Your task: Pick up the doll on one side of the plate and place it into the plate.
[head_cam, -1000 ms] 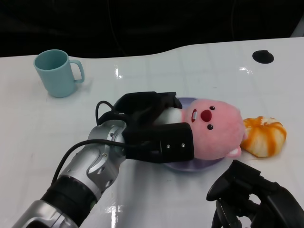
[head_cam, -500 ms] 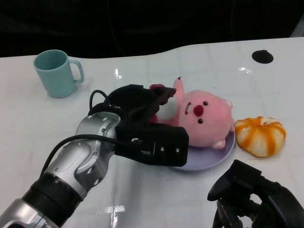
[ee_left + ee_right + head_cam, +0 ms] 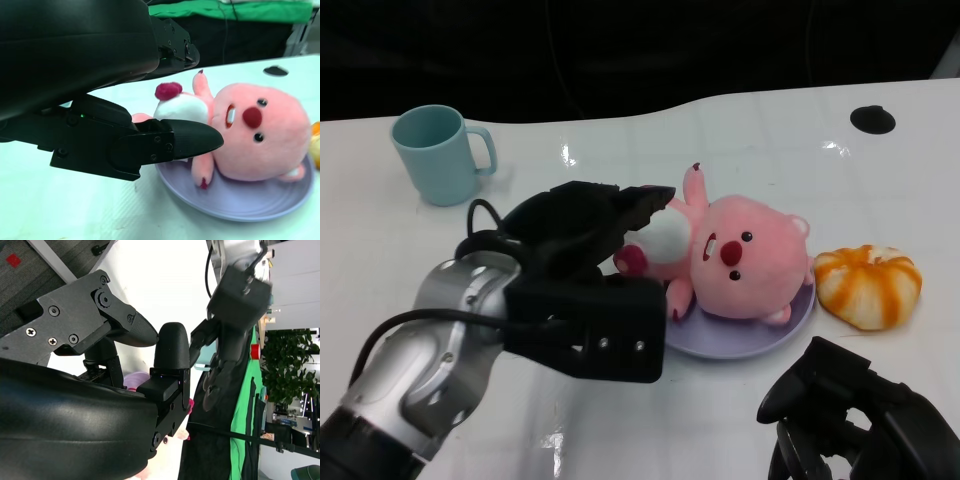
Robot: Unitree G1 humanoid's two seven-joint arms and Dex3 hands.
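The pink plush doll [image 3: 740, 260] lies on its back on the lilac plate [image 3: 760, 345], head toward the right, one arm sticking up. My left hand [image 3: 585, 270] sits just to the left of the plate with its fingers apart. Its fingertips [image 3: 645, 198] are close to the doll's foot but do not grip it. In the left wrist view the doll [image 3: 260, 135] rests on the plate [image 3: 240, 202] beyond the spread fingers [image 3: 170, 142]. My right hand [image 3: 860, 425] hovers at the lower right, holding nothing, its fingers [image 3: 172, 347] closed.
A teal mug [image 3: 440, 153] stands at the back left. An orange and white pumpkin-shaped toy [image 3: 868, 285] lies right against the plate's right edge. A small black disc [image 3: 873, 119] sits at the far right of the white table.
My left hand has let go of the doll and risen a little. The doll has settled on the plate. My right hand has stayed still.
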